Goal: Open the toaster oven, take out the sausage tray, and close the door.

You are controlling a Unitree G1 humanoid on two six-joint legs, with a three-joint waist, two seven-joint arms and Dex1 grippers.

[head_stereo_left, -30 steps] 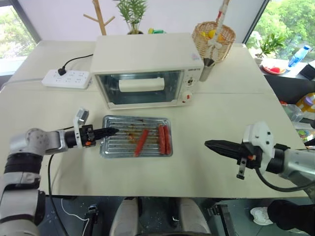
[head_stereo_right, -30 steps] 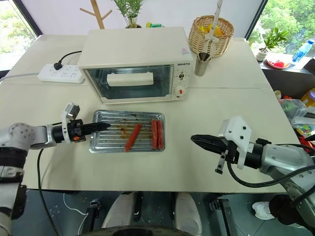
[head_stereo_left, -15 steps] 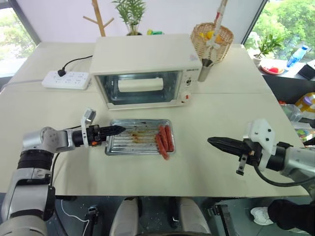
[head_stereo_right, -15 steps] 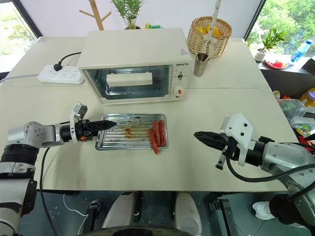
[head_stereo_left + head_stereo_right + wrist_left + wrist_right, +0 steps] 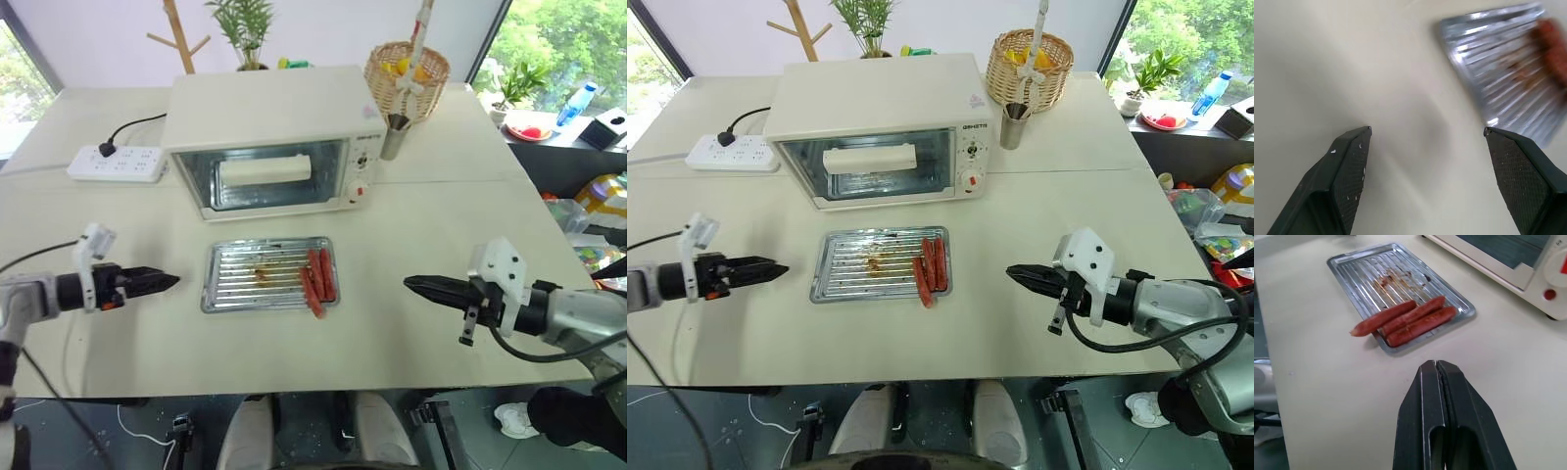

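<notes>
Your tabletop (image 5: 118,343) carries the toaster oven (image 5: 269,137) toward its far edge, its door (image 5: 265,174) closed. The sausage tray (image 5: 269,274) lies flat in front of it, mid-tabletop, three sausages (image 5: 315,279) at its right end, one poking over the near rim. Your left gripper (image 5: 168,281) hovers near the left edge, jaws spread, clear of the tray. Your right gripper (image 5: 413,285) hovers toward the right edge, jaws pressed together, empty.

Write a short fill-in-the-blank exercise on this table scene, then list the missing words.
1. The oven door is ____.
2. The tray lies on the table in ____ of the oven.
3. The tray holds ____ sausages.
4. The left tool is open, and the right tool is ____.

Missing words: shut; front; three; shut
</notes>
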